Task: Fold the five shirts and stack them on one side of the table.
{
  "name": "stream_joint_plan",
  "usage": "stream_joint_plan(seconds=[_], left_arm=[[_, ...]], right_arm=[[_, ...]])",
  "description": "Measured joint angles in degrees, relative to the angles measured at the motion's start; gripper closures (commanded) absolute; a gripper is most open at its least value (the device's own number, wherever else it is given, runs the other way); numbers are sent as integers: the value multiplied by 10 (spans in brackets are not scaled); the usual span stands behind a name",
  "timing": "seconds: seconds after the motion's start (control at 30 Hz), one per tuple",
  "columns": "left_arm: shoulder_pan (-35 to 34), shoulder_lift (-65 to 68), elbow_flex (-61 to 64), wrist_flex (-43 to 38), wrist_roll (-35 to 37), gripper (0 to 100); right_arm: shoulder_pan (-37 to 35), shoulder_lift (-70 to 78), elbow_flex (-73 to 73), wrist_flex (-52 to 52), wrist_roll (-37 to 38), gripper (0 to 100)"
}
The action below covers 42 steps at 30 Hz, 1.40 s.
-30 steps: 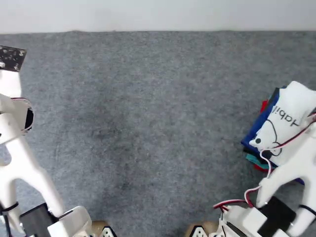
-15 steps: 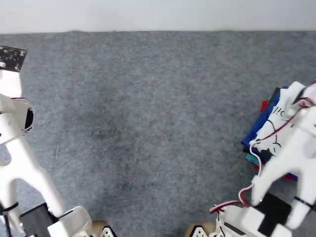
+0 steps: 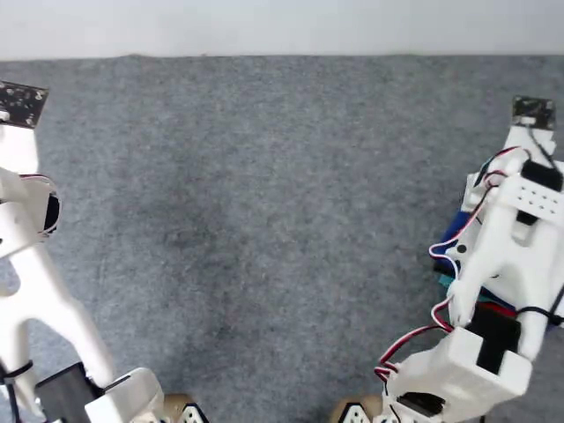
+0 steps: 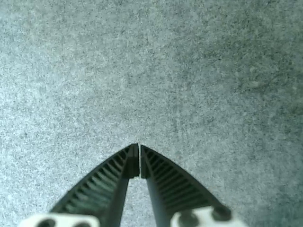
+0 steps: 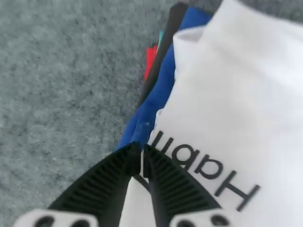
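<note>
Grey fuzzy cloth covers the whole table, with a strip of white wall along the far edge. From high up, the white left arm stands at the left side, well apart from the clothes. The white right arm hangs over the stack of folded shirts at the right edge of the table. Blue, teal and red edges of the stack peek out beside it.

From the left wrist, the left claw has its two black ribbed fingers pressed together, pinching nothing, above the grey cloth.

From the right wrist, the right claw is also pressed together with nothing in it. It sits over the edge of the top white shirt with dark letters. Under that lies a blue shirt, then a black shirt, with a red cloth edge poking out below.
</note>
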Motion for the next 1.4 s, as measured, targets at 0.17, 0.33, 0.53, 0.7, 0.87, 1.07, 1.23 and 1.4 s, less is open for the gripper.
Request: stream_joint_plan(seconds=[0.17, 0.33, 0.53, 0.7, 0.87, 1.07, 1.23, 1.4], left_arm=[[0, 0, 0, 0, 0, 986], [0, 0, 0, 0, 0, 986], [0, 0, 0, 0, 0, 986], [0, 0, 0, 0, 0, 986], [0, 0, 0, 0, 0, 986], [0, -13, 0, 0, 0, 986], [0, -59, 0, 0, 0, 986], [0, -141, 7, 0, 63, 986]], right_arm=[[11, -46, -39, 0, 0, 988], [40, -37, -40, -76, 0, 988], [44, 69, -40, -169, 0, 988], [25, 100, -40, -193, 45, 988], [19, 54, -40, -178, 56, 988], [-14, -44, -40, -83, 56, 988], [-62, -84, -40, 37, 56, 988], [-117, -134, -40, 163, 37, 988]])
